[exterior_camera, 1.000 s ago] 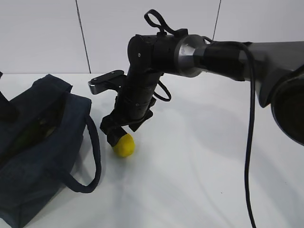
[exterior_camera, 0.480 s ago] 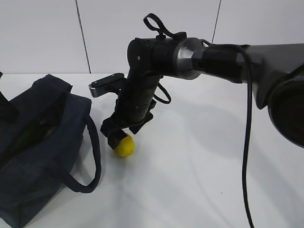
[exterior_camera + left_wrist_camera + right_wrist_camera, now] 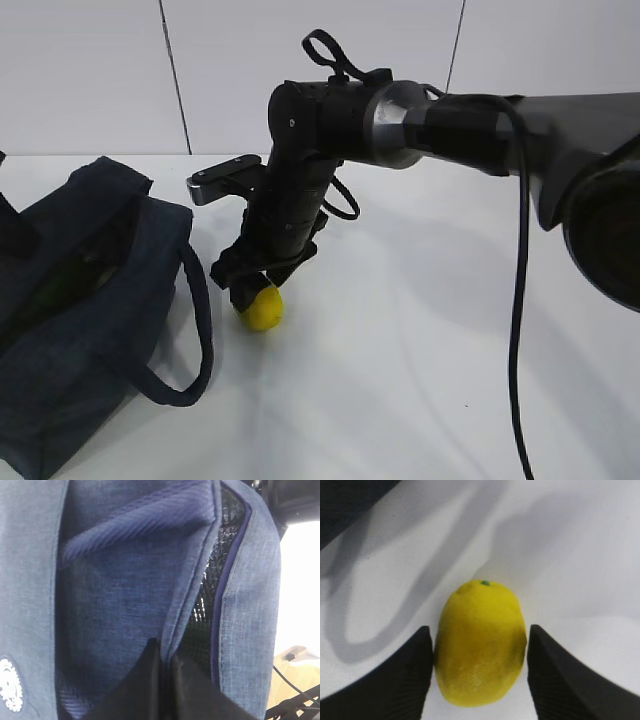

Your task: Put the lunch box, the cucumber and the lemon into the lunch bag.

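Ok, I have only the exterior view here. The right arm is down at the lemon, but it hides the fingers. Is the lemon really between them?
Observer: Yes. In the right wrist view the lemon lies on the table between the two fingers, with its green stem end pointing away from the camera.
Operator: Do they grip it already?
Observer: Both pads are right against its sides. I cannot tell whether they press it.
Operator: And the left gripper? I see almost nothing of it.
Observer: The left wrist view shows the left gripper shut on the fabric edge of the lunch bag, beside the zipper opening.
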Tool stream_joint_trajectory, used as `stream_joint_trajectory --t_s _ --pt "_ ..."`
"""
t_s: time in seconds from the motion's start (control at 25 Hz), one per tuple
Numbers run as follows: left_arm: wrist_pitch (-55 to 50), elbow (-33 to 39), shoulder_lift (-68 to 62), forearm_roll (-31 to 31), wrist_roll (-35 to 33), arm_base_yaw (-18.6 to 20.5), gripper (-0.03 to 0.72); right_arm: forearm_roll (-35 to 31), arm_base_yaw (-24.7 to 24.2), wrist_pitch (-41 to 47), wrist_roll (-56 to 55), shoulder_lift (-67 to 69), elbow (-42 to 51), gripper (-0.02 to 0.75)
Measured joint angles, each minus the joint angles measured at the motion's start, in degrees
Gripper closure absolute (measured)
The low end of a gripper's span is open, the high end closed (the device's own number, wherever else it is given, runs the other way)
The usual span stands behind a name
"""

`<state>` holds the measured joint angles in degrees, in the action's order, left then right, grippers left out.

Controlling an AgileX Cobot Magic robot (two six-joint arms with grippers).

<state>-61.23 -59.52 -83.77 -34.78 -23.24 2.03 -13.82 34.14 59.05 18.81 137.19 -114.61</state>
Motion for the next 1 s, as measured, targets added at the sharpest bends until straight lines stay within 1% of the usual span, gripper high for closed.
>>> stream_joint_trajectory --t_s 0.08,0.16,0.52,0.72,1.0 --pt "0.0 0.0 0.0 0.0 0.0 0.0 0.695 0.0 0.0 0.0 0.0 0.0 0.0 0.309" --pt "0.0 0.0 0.0 0.0 0.0 0.0 0.695 0.0 0.0 0.0 -0.1 0.0 0.0 0.332" --pt "0.0 0.0 0.0 0.0 0.0 0.0 0.695 0.0 0.0 0.0 -0.2 0.0 0.0 0.342" --pt "0.0 0.0 0.0 0.0 0.0 0.0 0.695 0.0 0.0 0.1 -0.2 0.0 0.0 0.382" --pt "-0.1 0.0 0.0 -0.2 0.0 0.0 0.695 0.0 0.0 2.2 -0.3 0.0 -0.1 0.392"
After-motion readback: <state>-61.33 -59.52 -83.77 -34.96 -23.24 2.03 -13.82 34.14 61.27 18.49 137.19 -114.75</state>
